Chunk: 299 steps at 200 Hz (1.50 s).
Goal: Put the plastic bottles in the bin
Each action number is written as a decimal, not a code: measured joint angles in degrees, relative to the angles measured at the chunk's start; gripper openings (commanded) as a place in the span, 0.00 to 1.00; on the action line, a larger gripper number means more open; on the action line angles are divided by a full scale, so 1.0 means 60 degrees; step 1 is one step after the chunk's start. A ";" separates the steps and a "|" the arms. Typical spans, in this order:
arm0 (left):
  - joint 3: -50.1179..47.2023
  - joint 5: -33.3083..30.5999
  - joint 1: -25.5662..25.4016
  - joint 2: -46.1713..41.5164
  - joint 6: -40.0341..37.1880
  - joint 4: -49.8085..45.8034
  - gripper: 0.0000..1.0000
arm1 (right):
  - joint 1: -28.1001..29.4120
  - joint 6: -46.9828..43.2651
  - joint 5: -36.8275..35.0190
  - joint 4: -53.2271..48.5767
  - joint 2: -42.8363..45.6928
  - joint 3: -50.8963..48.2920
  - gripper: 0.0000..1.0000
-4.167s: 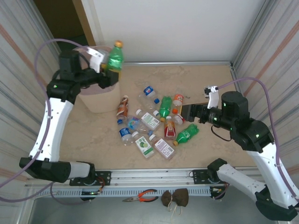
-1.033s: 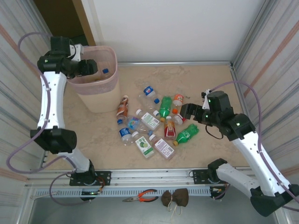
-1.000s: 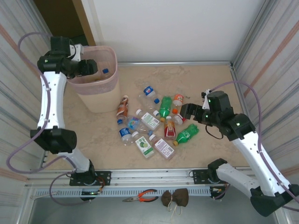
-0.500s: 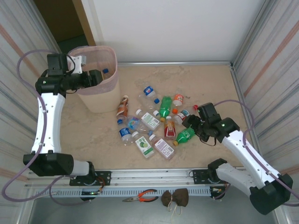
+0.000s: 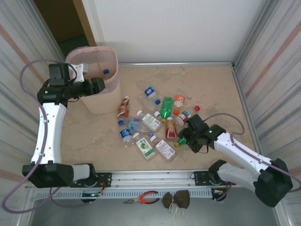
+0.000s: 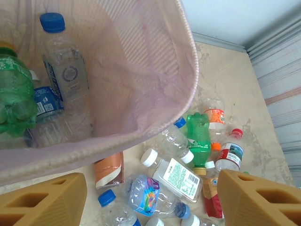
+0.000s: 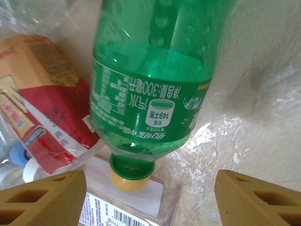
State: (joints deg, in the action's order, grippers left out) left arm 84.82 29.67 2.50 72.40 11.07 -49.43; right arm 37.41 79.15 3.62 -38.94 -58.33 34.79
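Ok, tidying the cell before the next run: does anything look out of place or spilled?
No spill shows on the table. Odd ones out: pliers and a brown bundle lying on the ledge below the table's near edge. The bottles just lie scattered on their sides.

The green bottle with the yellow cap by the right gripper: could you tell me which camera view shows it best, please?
The right wrist view: the green bottle is close up there, label and yellow cap plain, lying within the open right gripper. In the top external view the gripper covers nearly all of it.
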 measured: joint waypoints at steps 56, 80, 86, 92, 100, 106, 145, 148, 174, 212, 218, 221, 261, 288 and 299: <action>-0.0302 0.0339 0.0000 -0.0142 -0.0004 0.0004 0.73 | 0.0882 0.1319 -0.0444 0.0943 -0.0193 -0.0605 0.60; -0.0372 0.0404 0.0000 -0.0153 -0.0004 0.0000 0.73 | 0.1027 0.1574 -0.0605 0.1333 -0.0455 -0.0667 0.57; -0.0372 0.0415 0.0000 -0.0153 -0.0004 0.0004 0.73 | 0.1045 0.1636 -0.0619 0.1435 -0.0543 -0.0667 0.56; -0.0372 0.0415 0.0000 -0.0160 -0.0004 0.0004 0.73 | 0.1071 0.1679 -0.0637 0.1537 -0.0630 -0.0667 0.56; -0.0372 0.0419 0.0000 -0.0160 -0.0004 0.0004 0.73 | 0.1089 0.1738 -0.0637 0.1657 -0.0739 -0.0667 0.56; -0.0372 0.0423 0.0000 -0.0160 -0.0004 0.0004 0.73 | 0.1115 0.1745 -0.0637 0.1745 -0.0831 -0.0667 0.55; -0.0372 0.0572 0.0000 -0.0160 -0.0007 0.0004 0.73 | 0.1195 0.1789 -0.0634 0.2280 -0.1362 -0.0678 0.51; -0.0372 0.0579 0.0000 -0.0160 -0.0004 0.0004 0.73 | 0.1206 0.1796 -0.0634 0.2324 -0.1395 -0.0678 0.51; -0.0372 0.0594 0.0000 -0.0160 -0.0007 0.0004 0.73 | 0.1220 0.1810 -0.0637 0.2583 -0.1632 -0.0743 0.49; -0.0372 0.0597 0.0000 -0.0160 -0.0007 0.0004 0.73 | 0.1220 0.1785 -0.0747 0.2696 -0.1723 -0.0787 0.45; -0.0372 0.0597 0.0000 -0.0160 -0.0007 0.0004 0.73 | 0.1220 0.1770 -0.0783 0.2707 -0.1723 -0.0787 0.44; -0.0372 0.0597 0.0000 -0.0160 -0.0007 0.0004 0.73 | 0.1220 0.1770 -0.0820 0.2710 -0.1723 -0.0787 0.44; -0.0372 0.0601 0.0000 -0.0160 -0.0004 0.0004 0.73 | 0.1220 0.1738 -0.0933 0.2703 -0.1698 -0.0896 0.38; -0.0375 0.0634 0.0000 -0.0160 0.0062 0.0007 0.73 | 0.1220 0.1738 -0.1115 0.2524 -0.1421 -0.0962 0.35; -0.0390 0.0637 0.0000 -0.0160 0.0113 0.0033 0.73 | 0.1220 0.1734 -0.1188 0.2393 -0.1209 -0.0962 0.34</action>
State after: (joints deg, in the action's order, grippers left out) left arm 82.48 33.50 2.50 71.44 11.75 -49.23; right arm 44.73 89.56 -3.51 -24.58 -65.58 29.02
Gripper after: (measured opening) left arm 0.730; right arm 0.350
